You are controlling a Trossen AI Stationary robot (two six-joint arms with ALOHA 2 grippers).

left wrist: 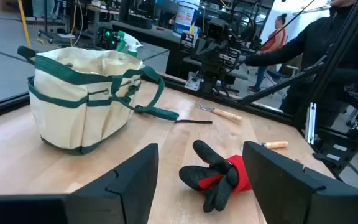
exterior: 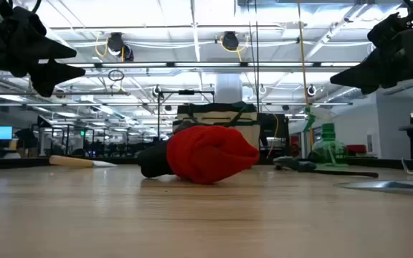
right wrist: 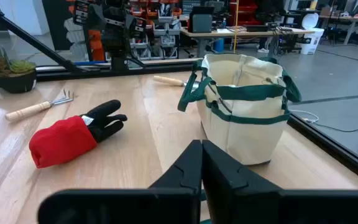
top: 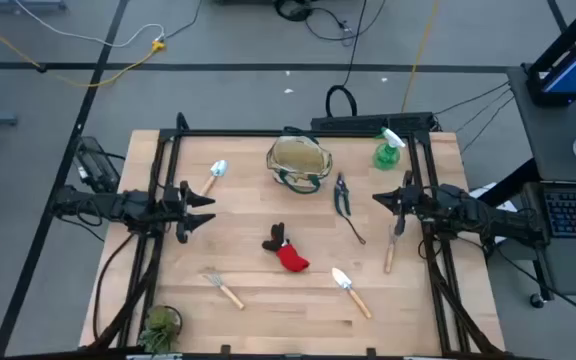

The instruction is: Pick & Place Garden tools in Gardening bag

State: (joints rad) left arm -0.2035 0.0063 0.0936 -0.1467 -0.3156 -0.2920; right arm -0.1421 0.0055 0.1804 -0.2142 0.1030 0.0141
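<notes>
The round cream cloth gardening bag with green trim (top: 299,163) sits at the back middle of the wooden worktop (top: 268,300), the red-and-black glove (top: 286,252) lies in front of it, the left tool (top: 204,211) hangs apart, empty, and the right tool (top: 380,197) hangs pressed together.

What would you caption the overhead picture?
Garden tools lie scattered around an empty-looking gardening bag while the left gripper and right gripper wait.
</notes>
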